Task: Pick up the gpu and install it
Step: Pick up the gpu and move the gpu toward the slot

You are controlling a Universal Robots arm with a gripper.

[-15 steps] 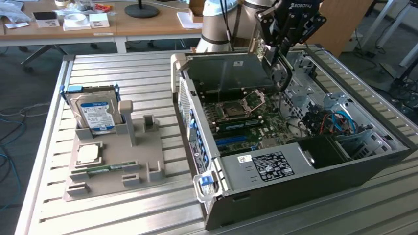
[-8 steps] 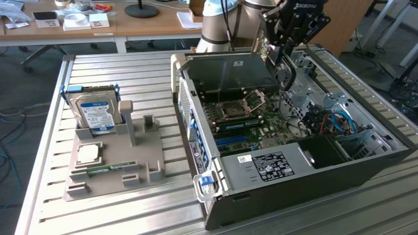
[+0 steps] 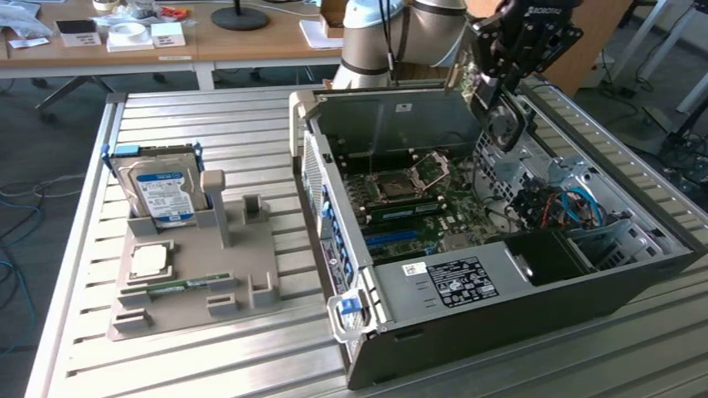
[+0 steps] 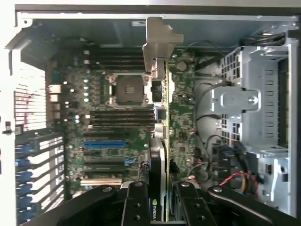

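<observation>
1. Nearest in the exterior view, a grey holder point(image 3: 260, 249) is set on the slatted metal table point(image 3: 166, 365), towards the exterior view's left. A RAM stick point(image 3: 177, 286) and a processor chip point(image 3: 149, 261) are laid flat in it, and a hard drive point(image 3: 161, 192) is stood upright at its far end.
2. Just beside the holder, the open computer case point(image 3: 487, 286) is laid on its side, so that the motherboard point(image 3: 415, 207) is exposed.
3. Over the far part of the case, the gripper point(image 3: 503, 73) is hung from the arm. Its fingers point(image 4: 136, 202) are clamped on the gpu point(image 4: 157, 165), which is gripped edge-on between them.
4. In the wrist view, the gpu is held above the motherboard and apart from it, with its pale bracket point(image 4: 157, 40) turned away from the gripper.
5. Farthest back, a wooden desk point(image 3: 221, 46) is seen.
</observation>
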